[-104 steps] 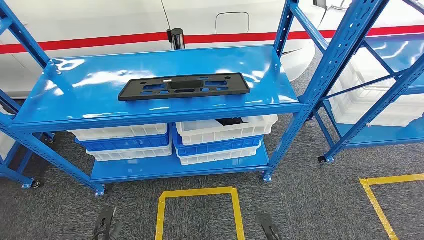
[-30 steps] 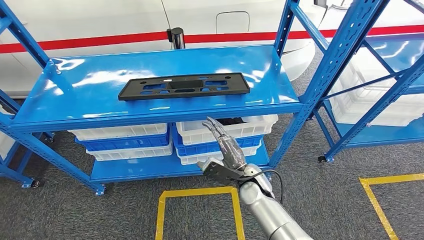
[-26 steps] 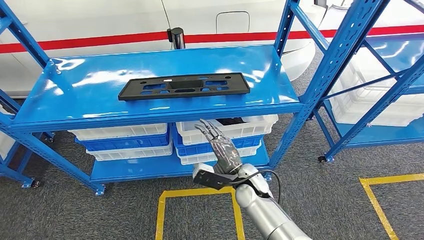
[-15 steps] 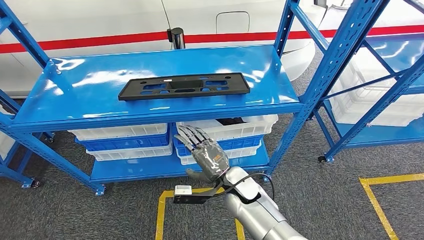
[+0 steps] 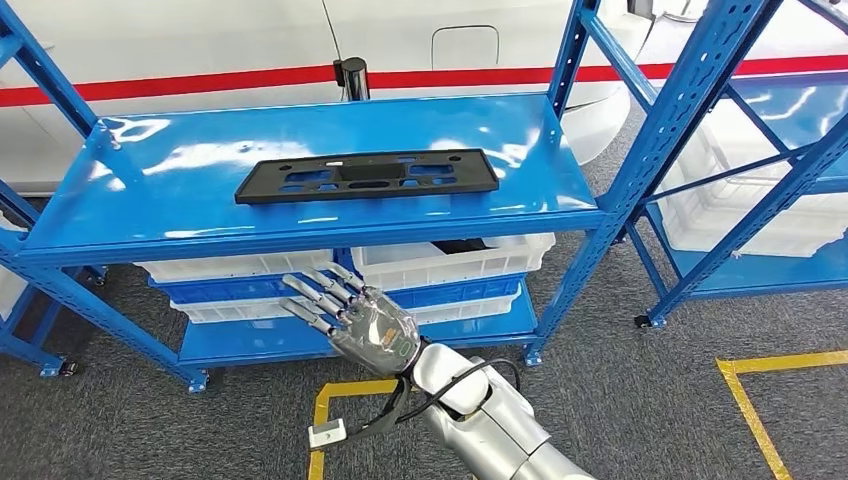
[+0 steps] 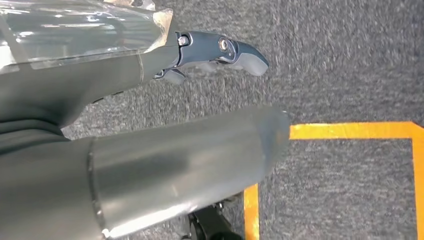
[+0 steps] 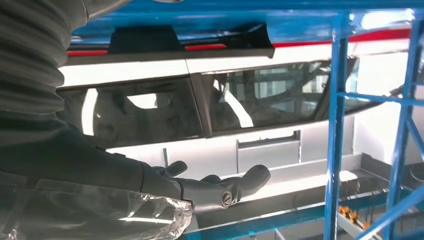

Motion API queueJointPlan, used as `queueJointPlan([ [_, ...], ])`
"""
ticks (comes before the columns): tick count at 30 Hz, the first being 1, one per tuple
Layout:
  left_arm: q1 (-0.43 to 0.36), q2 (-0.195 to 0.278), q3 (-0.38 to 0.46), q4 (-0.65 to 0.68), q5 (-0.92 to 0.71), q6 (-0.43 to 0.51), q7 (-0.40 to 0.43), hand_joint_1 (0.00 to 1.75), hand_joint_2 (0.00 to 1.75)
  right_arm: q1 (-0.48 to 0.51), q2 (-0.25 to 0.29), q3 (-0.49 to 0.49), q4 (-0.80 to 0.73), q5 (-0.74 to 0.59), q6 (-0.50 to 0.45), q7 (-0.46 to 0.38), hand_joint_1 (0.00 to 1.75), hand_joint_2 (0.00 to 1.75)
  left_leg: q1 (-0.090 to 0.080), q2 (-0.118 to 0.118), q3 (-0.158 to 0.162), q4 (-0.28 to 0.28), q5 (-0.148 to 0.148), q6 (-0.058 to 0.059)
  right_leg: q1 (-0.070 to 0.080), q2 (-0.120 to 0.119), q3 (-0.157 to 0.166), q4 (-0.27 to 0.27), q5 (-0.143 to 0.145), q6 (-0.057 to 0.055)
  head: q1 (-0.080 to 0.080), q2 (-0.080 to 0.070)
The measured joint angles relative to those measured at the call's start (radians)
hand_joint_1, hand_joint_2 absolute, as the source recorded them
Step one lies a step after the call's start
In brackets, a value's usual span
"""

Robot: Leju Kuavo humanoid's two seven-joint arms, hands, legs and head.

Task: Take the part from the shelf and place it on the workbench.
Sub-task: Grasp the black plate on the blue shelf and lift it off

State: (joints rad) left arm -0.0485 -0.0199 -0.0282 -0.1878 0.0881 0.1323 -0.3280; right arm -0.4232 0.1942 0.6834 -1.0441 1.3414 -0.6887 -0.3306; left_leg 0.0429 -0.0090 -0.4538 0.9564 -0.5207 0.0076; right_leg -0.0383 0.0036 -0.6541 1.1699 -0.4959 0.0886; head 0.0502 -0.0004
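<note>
The part, a long flat black plastic plate with cut-outs (image 5: 366, 176), lies on the top board of the blue shelf (image 5: 150, 215), near its middle. My right hand (image 5: 355, 320) hangs in front of the shelf, at about the top board's height. Its fingers are spread and point left, and it holds nothing. In the right wrist view the same hand (image 7: 215, 187) is empty, with the top board and the part on it seen upside down. My left hand (image 6: 220, 50) hangs low over the grey carpet, thumb out, with nothing in it.
White and blue bins (image 5: 450, 265) fill the lower shelf. A white car and a red barrier belt stand behind the shelf. A second blue rack (image 5: 740, 150) with white bins stands at the right. Yellow tape squares (image 5: 780, 358) mark the carpet.
My right arm has come up from below into the head view. The hand has swung left and turned, its fingers spreading. The black part has not moved.
</note>
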Motion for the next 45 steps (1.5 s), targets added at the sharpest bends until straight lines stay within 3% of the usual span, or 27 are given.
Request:
queueJointPlan([
  [1,0.000,0.000,0.000,0.000,-0.001,0.001,0.000,0.00,0.00,0.000,0.000,0.000,-0.004,-0.005,-0.001,-0.007,0.00,1.75,0.005,-0.002,0.008,0.003,-0.008,-0.011,-0.004,-0.001,0.020,-0.064,0.027,0.011,0.001,0.000],
  [2,-0.001,0.000,0.000,0.001,-0.002,0.001,0.000,0.00,0.00,-0.001,-0.001,0.000,-0.008,-0.009,-0.001,-0.012,0.00,1.75,0.007,-0.002,0.011,0.006,-0.015,-0.023,-0.004,-0.005,0.034,-0.112,0.037,0.008,0.003,0.000],
  [3,-0.001,0.001,0.001,0.001,-0.002,0.002,0.000,0.00,0.00,0.000,-0.001,0.000,-0.010,-0.011,-0.002,-0.015,0.00,1.75,0.007,-0.002,0.009,0.010,-0.023,-0.033,-0.003,-0.007,0.042,-0.136,0.041,-0.004,0.003,0.000],
  [5,-0.001,0.000,0.001,0.002,-0.002,0.002,0.001,0.00,0.00,0.003,0.000,-0.001,-0.012,-0.013,-0.003,-0.018,0.00,1.75,0.006,0.001,0.007,0.013,-0.034,-0.047,0.001,-0.010,0.043,-0.130,0.029,-0.042,-0.003,0.000],
  [7,-0.003,-0.001,0.001,0.003,-0.003,0.002,0.002,0.00,0.00,0.005,0.005,-0.001,-0.014,-0.013,-0.004,-0.018,0.00,1.75,0.011,0.006,-0.007,0.048,-0.030,-0.054,0.001,-0.005,0.053,-0.128,0.029,-0.062,-0.011,0.000],
  [9,-0.007,-0.002,0.001,0.003,-0.005,0.002,0.002,0.00,0.00,0.002,0.011,-0.002,-0.016,-0.014,-0.005,-0.018,0.00,1.75,0.012,0.009,-0.077,0.158,-0.034,-0.055,0.007,-0.003,0.069,-0.134,0.021,-0.078,-0.016,0.000],
  [11,-0.006,-0.002,0.002,0.003,-0.005,0.002,0.004,0.00,0.00,0.001,0.014,-0.002,-0.015,-0.016,-0.005,-0.018,0.00,1.75,0.004,0.010,-0.178,0.288,-0.077,-0.049,0.016,-0.001,0.084,-0.137,0.008,-0.094,-0.019,0.000],
  [13,-0.004,-0.003,0.003,0.004,-0.005,0.003,0.006,0.00,0.00,0.002,0.016,-0.002,-0.015,-0.016,-0.005,-0.018,0.00,1.75,-0.007,0.009,-0.250,0.334,-0.101,-0.035,0.030,0.004,0.103,-0.138,-0.008,-0.104,-0.020,0.000],
  [14,-0.003,-0.003,0.003,0.004,-0.005,0.003,0.007,0.00,0.00,0.003,0.017,-0.002,-0.015,-0.017,-0.005,-0.018,0.00,1.75,-0.014,0.009,-0.262,0.311,-0.082,-0.024,0.037,0.006,0.115,-0.139,-0.017,-0.107,-0.021,0.000],
  [16,-0.002,-0.002,0.004,0.005,-0.005,0.003,0.008,0.00,0.00,0.003,0.021,-0.002,-0.015,-0.017,-0.005,-0.018,0.00,1.75,-0.037,0.007,-0.250,0.200,0.020,0.015,0.047,0.008,0.139,-0.141,-0.036,-0.112,-0.021,0.000],
  [18,-0.003,0.000,0.004,0.007,-0.005,0.004,0.009,0.00,0.00,0.002,0.024,-0.002,-0.015,-0.018,-0.005,-0.019,0.00,1.75,-0.060,-0.004,-0.230,0.119,0.087,0.051,0.054,0.012,0.157,-0.146,-0.053,-0.110,-0.019,0.000],
  [19,-0.002,0.001,0.004,0.007,-0.004,0.005,0.009,0.00,0.00,0.002,0.026,-0.002,-0.015,-0.019,-0.006,-0.019,0.00,1.75,-0.068,-0.010,-0.221,0.097,0.099,0.060,0.056,0.015,0.166,-0.147,-0.056,-0.107,-0.020,0.000],
  [22,-0.002,-0.001,0.005,0.008,-0.002,0.005,0.010,0.00,0.00,0.000,0.031,-0.001,-0.015,-0.021,-0.009,-0.019,0.00,1.75,-0.066,-0.014,-0.173,0.058,0.098,0.063,0.060,0.014,0.184,-0.131,-0.051,-0.090,-0.024,0.000],
  [23,-0.003,-0.002,0.005,0.008,-0.002,0.004,0.010,0.00,0.00,-0.001,0.032,-0.001,-0.015,-0.021,-0.009,-0.018,0.00,1.75,-0.063,-0.013,-0.155,0.051,0.095,0.064,0.060,0.013,0.172,-0.101,-0.053,-0.085,-0.025,0.000],
  [24,-0.004,-0.004,0.005,0.008,-0.003,0.004,0.010,0.00,0.00,-0.002,0.032,-0.001,-0.015,-0.022,-0.010,-0.017,0.00,1.75,-0.059,-0.013,-0.139,0.045,0.091,0.063,0.059,0.011,0.143,-0.051,-0.063,-0.084,-0.025,0.000],
  [26,-0.004,-0.008,0.005,0.008,-0.006,0.002,0.007,0.00,0.00,0.000,0.029,-0.001,-0.014,-0.021,-0.010,-0.015,0.00,1.75,-0.055,-0.012,-0.123,0.043,0.076,0.063,0.052,0.010,0.055,0.071,-0.102,-0.080,-0.025,0.000],
  [28,-0.001,-0.011,0.005,0.008,-0.011,0.000,0.004,0.00,0.00,0.005,0.025,-0.002,-0.013,-0.022,-0.010,-0.015,0.00,1.75,-0.051,-0.013,-0.108,0.043,0.059,0.057,0.042,0.009,-0.017,0.127,-0.129,-0.069,-0.025,0.000],
  [29,0.001,-0.012,0.005,0.008,-0.013,-0.003,0.002,0.00,0.00,0.006,0.023,-0.003,-0.013,-0.022,-0.010,-0.015,0.00,1.75,-0.049,-0.014,-0.097,0.043,0.049,0.053,0.037,0.008,-0.030,0.108,-0.119,-0.059,-0.025,0.000],
  [30,0.002,-0.014,0.005,0.008,-0.015,-0.006,0.000,0.00,0.00,0.007,0.022,-0.006,-0.012,-0.023,-0.010,-0.015,0.00,1.75,-0.045,-0.015,-0.083,0.043,0.038,0.049,0.033,0.007,-0.027,0.058,-0.089,-0.046,-0.025,0.000],
  [32,0.002,-0.016,0.005,0.008,-0.019,-0.014,-0.004,0.00,0.00,0.007,0.017,-0.011,-0.010,-0.028,-0.010,-0.016,0.00,1.75,-0.042,-0.017,-0.057,0.045,0.013,0.038,0.027,0.004,-0.005,-0.074,0.009,-0.025,-0.025,0.000],
  [33,0.001,-0.016,0.004,0.008,-0.021,-0.018,-0.006,0.00,0.00,0.007,0.014,-0.013,-0.008,-0.031,-0.010,-0.016,0.00,1.75,-0.042,-0.017,-0.050,0.045,0.002,0.031,0.027,0.001,0.008,-0.118,0.045,-0.028,-0.025,0.000],
  [34,0.001,-0.016,0.004,0.009,-0.023,-0.021,-0.007,0.00,0.00,0.007,0.011,-0.014,-0.007,-0.033,-0.010,-0.017,0.00,1.75,-0.043,-0.017,-0.045,0.045,-0.006,0.024,0.027,-0.001,0.014,-0.140,0.067,-0.040,-0.026,0.000],
  [36,0.001,-0.015,0.004,0.009,-0.025,-0.024,-0.009,0.00,0.00,0.006,0.009,-0.016,-0.006,-0.037,-0.010,-0.018,0.00,1.75,-0.043,-0.016,-0.041,0.055,-0.010,0.013,0.026,-0.002,0.027,-0.145,0.068,-0.072,-0.027,0.000],
  [37,0.000,-0.015,0.004,0.009,-0.027,-0.027,-0.010,0.00,0.00,0.005,0.009,-0.017,-0.006,-0.040,-0.010,-0.018,0.00,1.75,-0.041,-0.013,-0.049,0.075,-0.004,0.008,0.024,0.000,0.034,-0.149,0.067,-0.081,-0.028,0.000],
  [39,-0.004,-0.015,0.003,0.009,-0.029,-0.031,-0.010,0.00,0.00,0.001,0.010,-0.017,-0.005,-0.045,-0.010,-0.018,0.00,1.75,-0.038,-0.005,-0.101,0.162,0.004,-0.002,0.019,0.000,0.055,-0.155,0.057,-0.097,-0.031,0.000],
  [42,-0.006,-0.014,0.003,0.009,-0.031,-0.032,-0.009,0.00,0.00,-0.002,0.011,-0.018,-0.004,-0.048,-0.010,-0.018,0.00,1.75,-0.034,0.002,-0.180,0.273,-0.012,-0.012,0.019,-0.001,0.072,-0.158,0.044,-0.106,-0.033,0.000],
  [45,-0.006,-0.014,0.003,0.009,-0.031,-0.032,-0.009,0.00,0.00,-0.002,0.011,-0.018,-0.004,-0.048,-0.010,-0.018,0.00,1.75,-0.034,0.003,-0.185,0.279,-0.016,-0.012,0.019,-0.001,0.073,-0.158,0.043,-0.106,-0.033,0.000],
])
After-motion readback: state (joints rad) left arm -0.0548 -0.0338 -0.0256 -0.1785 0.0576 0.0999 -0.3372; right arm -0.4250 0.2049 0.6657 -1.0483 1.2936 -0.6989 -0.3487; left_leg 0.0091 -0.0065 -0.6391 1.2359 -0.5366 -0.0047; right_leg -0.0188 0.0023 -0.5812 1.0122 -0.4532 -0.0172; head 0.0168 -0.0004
